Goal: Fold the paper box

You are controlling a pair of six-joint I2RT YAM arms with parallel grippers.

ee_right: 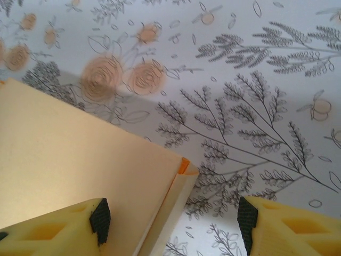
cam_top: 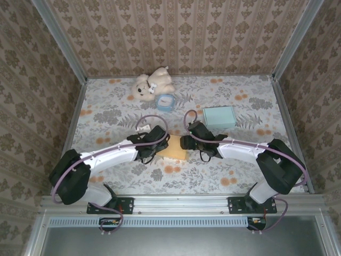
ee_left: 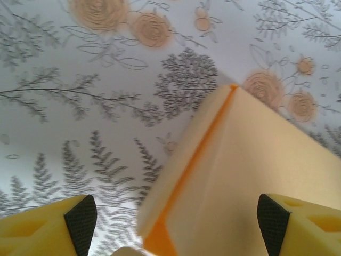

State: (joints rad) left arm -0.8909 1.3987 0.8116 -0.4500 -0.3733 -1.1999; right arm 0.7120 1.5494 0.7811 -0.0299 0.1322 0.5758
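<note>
The paper box (cam_top: 173, 149) is a flat, pale yellow shape with orange edges, lying on the flowered tablecloth between my two grippers. My left gripper (cam_top: 159, 143) sits at its left side and my right gripper (cam_top: 187, 141) at its right side. In the left wrist view the box (ee_left: 250, 165) shows a folded side flap with an orange crease. The left gripper (ee_left: 176, 220) is open, and the flap edge lies between its pads, clear of the left pad (ee_left: 81, 216). In the right wrist view the box (ee_right: 74, 154) ends in a narrow folded flap. The right gripper (ee_right: 173, 221) is open astride that edge.
A teal box (cam_top: 219, 117) stands just behind the right gripper. A blue alarm clock (cam_top: 165, 102) and a cream teddy bear (cam_top: 152, 84) lie at the back middle. Patterned walls close in the table on three sides.
</note>
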